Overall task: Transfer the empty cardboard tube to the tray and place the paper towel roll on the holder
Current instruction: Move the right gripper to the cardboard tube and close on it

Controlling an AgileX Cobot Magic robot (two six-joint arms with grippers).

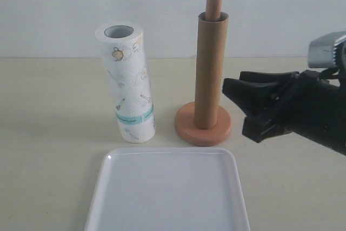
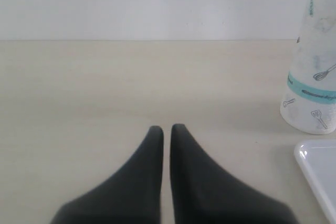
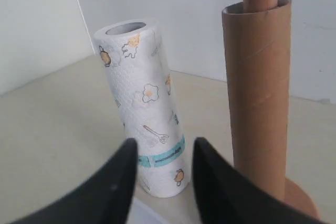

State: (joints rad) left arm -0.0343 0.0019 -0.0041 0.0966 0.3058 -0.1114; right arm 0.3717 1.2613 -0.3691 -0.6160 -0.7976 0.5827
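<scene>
Exterior view: right gripper (image 1: 234,107), jaws apart, beside hollow brown cardboard tube (image 1: 210,74) sleeved over orange wooden post holder (image 1: 189,125); likely light, crushable, so pinch mid-height gently.

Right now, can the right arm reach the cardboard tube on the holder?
Probably yes: the right end effector is open beside the empty cardboard tube with nothing between them. The tube sits sleeved over the holder, so it must lift off upward.

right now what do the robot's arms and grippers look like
The left gripper has two matte black fingers tapering to blunt rounded tips. The right gripper is the same black, wedge-shaped, with a silver-grey metal housing at its wrist. No cables or markings show.
</scene>
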